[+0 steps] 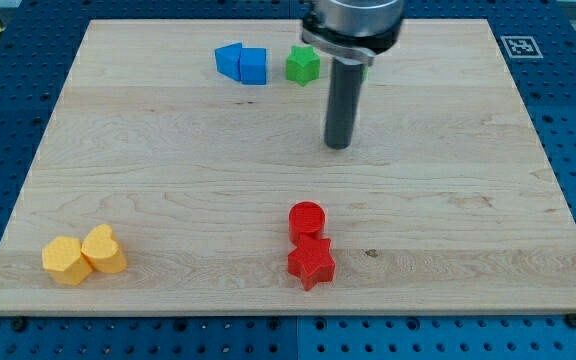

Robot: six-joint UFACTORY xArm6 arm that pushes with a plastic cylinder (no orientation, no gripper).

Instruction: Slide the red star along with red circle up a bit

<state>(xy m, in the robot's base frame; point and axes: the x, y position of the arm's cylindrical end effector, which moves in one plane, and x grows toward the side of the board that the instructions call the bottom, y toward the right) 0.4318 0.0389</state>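
Blue perforated bench surrounds the pale wooden table (168, 170) I am working over. No hand is fitted on this rig, so there is nothing to spread or pinch with; I have only the dark rod, and my tip (339, 146) sits in the upper middle of the table, below and just right of the green star (303, 65). It is well apart from the red pair.

Near the view's bottom centre, the red star (311, 263) lies touching the red circle (307, 219), the circle directly above it. At the view's top, two blue blocks (242, 63) sit pressed together, their shapes hard to make out. At the bottom left, two yellow blocks (84, 256) touch: a hexagon-like one and what may be a heart.

Both red pieces look like small, light, rigid blocks that should slide easily on smooth wood. I judge the best contact is the star's lower edge, centred, so the star drives the circle upward. An off-centre push would likely let the round circle roll aside or the star pivot. First I would bring my tip around beside the pair, then beneath the star.
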